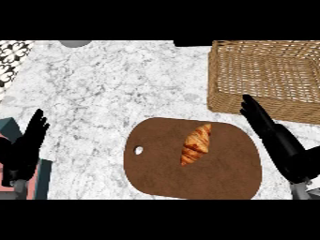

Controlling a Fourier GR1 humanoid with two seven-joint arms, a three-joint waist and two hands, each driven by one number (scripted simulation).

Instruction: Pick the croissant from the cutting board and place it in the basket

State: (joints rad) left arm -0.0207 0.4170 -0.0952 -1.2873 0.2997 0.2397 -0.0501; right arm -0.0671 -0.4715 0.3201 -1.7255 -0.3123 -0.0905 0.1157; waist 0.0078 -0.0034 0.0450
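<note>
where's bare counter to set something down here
Widest bare marble lies between the left hand, the cutting board and the basket. Crowded on the right: the right hand sits between board and basket.

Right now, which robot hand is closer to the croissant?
The right robot hand. Its straight fingers lie along the right edge of the cutting board holding the croissant, beside the basket. The left robot hand rests far off at the left edge.

You see two matte black hands, the left hand [20, 152] and the right hand [287, 150], each with long slim fingers and a thicker thumb. Below each wrist a short stub of grey forearm shows.
</note>
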